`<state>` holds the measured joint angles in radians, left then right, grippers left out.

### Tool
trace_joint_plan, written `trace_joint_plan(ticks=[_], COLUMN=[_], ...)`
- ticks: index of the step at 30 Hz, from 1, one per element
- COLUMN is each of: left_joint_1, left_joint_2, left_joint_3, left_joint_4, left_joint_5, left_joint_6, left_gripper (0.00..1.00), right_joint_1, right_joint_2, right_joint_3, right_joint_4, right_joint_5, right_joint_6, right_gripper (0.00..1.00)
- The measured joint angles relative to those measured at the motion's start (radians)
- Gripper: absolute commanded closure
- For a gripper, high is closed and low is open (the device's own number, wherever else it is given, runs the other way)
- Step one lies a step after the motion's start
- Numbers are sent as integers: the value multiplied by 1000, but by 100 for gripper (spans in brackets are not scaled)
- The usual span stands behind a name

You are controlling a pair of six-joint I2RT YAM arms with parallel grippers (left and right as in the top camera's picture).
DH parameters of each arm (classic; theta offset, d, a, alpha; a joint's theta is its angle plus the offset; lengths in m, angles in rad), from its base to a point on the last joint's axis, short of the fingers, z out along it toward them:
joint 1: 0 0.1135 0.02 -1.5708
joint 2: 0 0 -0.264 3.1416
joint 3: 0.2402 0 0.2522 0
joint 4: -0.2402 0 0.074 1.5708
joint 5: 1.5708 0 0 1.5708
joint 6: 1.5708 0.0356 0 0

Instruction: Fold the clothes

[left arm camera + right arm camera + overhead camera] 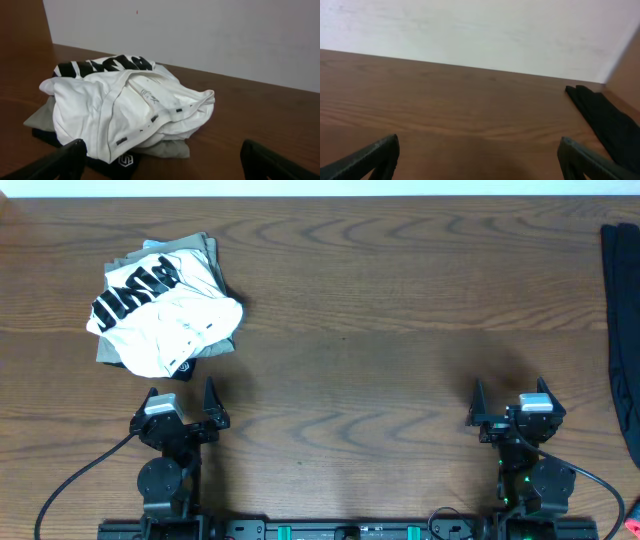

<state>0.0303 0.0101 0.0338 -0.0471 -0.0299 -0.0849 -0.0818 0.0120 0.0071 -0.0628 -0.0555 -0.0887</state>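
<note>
From overhead, the long black stretchy pants (622,330) lie bunched along the right edge of the brown wooden table (380,280), partly out of frame. Toward the far left corner, a crumpled white shirt with bold black lettering (165,310) sits on a khaki folded garment (195,248). The left gripper (181,392) and right gripper (510,387) sit near the front edge, jaws apart and empty.

The left wrist view faces the shirt pile.

The right wrist view shows bare wood, with the pants at the right edge.

Folding looks unstarted: the pants need fetching, flattening and folding.
</note>
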Motion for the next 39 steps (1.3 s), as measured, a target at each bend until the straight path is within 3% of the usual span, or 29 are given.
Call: trace_joint_plan(ticks=[8,15,23,31,35,39], left_joint_1=[0,-1,-1,-1,-1,-1], left_joint_2=[0,66,430,902,987,1048], left_joint_3=[-24,24,375,803,845,877], left_joint_4=[118,43,-82,-417,-395,-353], left_joint_5=[16,33,65,246,386,556], left_joint_6=[-29,-73,-85,-95,-98,-100], left_gripper=[2,2,2,2,2,2], right_joint_1=[0,0,0,0,0,-63], right_joint_2=[0,26,304,756,869,916], right_joint_3=[0,99,445,812,901,933], right_joint_4=[21,-71,-368,-747,-855,-964], right_joint_5=[-23,-45,-46,-59,-45,130], right_joint_6=[66,119,134,138,153,348], right_gripper=[1,1,1,1,1,1])
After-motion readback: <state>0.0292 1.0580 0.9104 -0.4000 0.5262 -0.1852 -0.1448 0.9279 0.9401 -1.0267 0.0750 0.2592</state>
